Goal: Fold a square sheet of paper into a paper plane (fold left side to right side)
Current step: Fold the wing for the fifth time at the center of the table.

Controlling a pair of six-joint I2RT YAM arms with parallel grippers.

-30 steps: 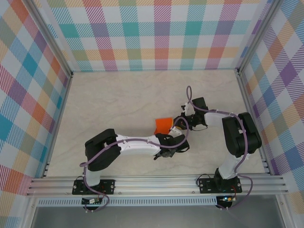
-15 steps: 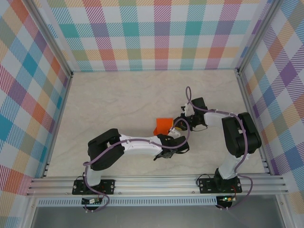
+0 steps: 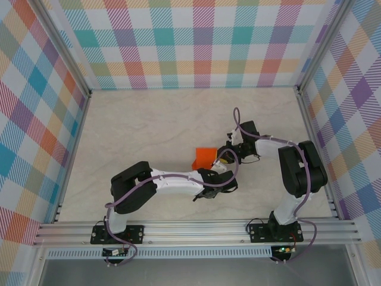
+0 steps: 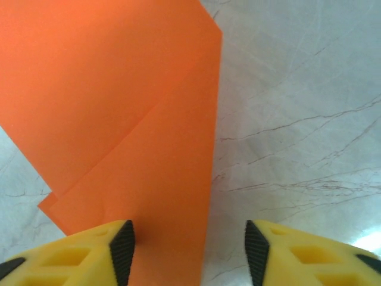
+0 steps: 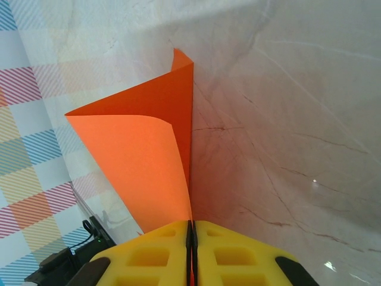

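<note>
The square sheet of paper (image 3: 206, 157) sits near the middle of the table (image 3: 149, 131), partly doubled over, and both arms meet at it. In the top view the right pincer (image 3: 228, 156) comes in from the sheet's 3 o'clock side. Its wrist camera shows the jaws clamped tight on one edge of the paper (image 5: 143, 149). That flap rises from the grip and curls toward 10 o'clock, lifted rather than lying flat.

The left pincer (image 3: 214, 173) waits at the sheet's 5 o'clock. In its own camera the left pincer (image 4: 189, 256) is open and holds nothing, its jaws well apart low over the table (image 4: 297, 89). The sheet (image 4: 119, 107) lies ahead toward 11 o'clock with two layers showing. Its long straight right edge runs from 12 down to 6 o'clock and passes between the jaws. The left jaw overlaps orange; the right one is over bare marble.

The coming move likely turns on that alignment: the edge points straight into the open pincer. The left arm is the free one and nearer the flat layers, so pressing or pinching there looks like its job. No sharp crease shows yet, so the fold seems unfinished.
</note>
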